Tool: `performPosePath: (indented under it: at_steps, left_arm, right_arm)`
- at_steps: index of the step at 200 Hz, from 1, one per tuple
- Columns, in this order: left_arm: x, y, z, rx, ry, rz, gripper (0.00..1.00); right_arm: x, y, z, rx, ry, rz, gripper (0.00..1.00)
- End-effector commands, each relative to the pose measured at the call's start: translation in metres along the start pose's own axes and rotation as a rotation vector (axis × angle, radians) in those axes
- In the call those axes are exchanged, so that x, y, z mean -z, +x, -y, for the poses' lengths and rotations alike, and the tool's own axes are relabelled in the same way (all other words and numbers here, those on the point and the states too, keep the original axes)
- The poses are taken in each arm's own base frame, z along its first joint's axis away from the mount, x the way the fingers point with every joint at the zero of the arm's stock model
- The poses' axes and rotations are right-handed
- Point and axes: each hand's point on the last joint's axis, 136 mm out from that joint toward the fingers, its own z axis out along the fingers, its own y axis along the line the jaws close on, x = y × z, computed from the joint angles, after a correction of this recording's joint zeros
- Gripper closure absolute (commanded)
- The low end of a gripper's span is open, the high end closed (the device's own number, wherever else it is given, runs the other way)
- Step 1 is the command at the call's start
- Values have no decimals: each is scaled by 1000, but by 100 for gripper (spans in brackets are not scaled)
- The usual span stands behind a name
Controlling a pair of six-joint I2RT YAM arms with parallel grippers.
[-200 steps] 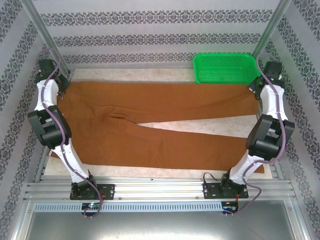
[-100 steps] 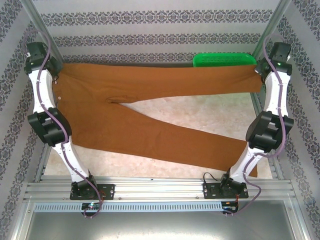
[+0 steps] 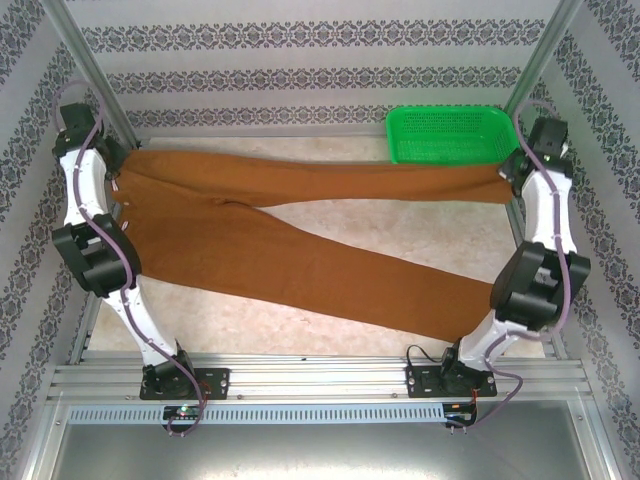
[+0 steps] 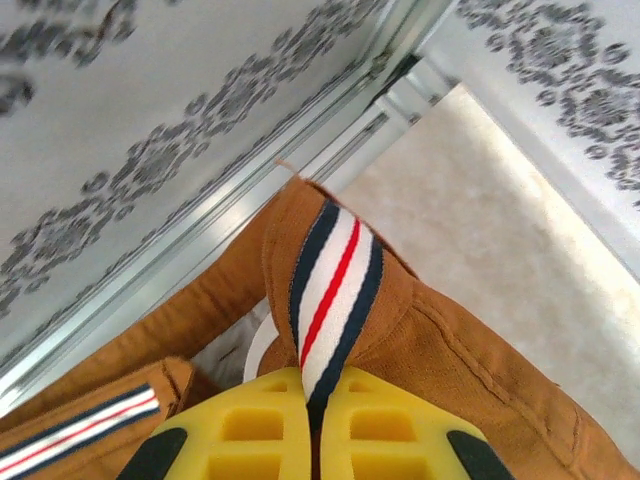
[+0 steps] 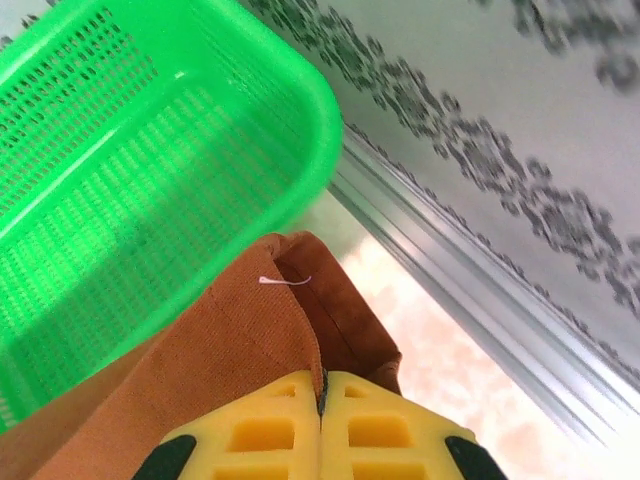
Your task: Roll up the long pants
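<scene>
The long pants (image 3: 300,260) are rust-brown and stretched across the table between both arms. At the far left my left gripper (image 3: 110,168) is shut on the waistband. In the left wrist view the yellow fingers (image 4: 260,420) pinch a navy, white and red striped band (image 4: 330,290) inside the waistband. My right gripper (image 3: 512,172) is shut on the hem of the far leg at the far right; its fingers (image 5: 270,425) clamp the brown hem (image 5: 250,340). The far leg hangs taut between the grippers. The near leg runs diagonally toward the front right.
A green plastic basket (image 3: 445,135) stands at the back right, just behind the held hem and close to the right gripper (image 5: 322,385). Bare pale table (image 3: 400,225) shows between the two legs. Metal frame posts and patterned walls close in the sides and back.
Both grippers lifted the far edge of the pants up and back, then lowered a little. The near leg slid away from the front edge and now lies diagonally.
</scene>
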Motion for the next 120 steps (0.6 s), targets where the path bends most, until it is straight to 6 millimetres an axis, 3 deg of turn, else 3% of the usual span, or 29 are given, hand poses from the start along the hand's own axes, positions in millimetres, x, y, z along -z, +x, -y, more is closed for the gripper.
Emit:
performPosePath:
  at_steps: [1, 74, 120]
  left_arm:
    - [32, -37, -20, 64, -32, 168, 100]
    - [20, -7, -68, 185, -74, 196, 100]
    - [7, 22, -98, 284, -113, 206, 100]
  right_arm:
    - [24, -13, 19, -80, 21, 158, 100]
    - [51, 55, 84, -146, 151, 208, 100]
    - [64, 98, 142, -318, 266, 274, 100]
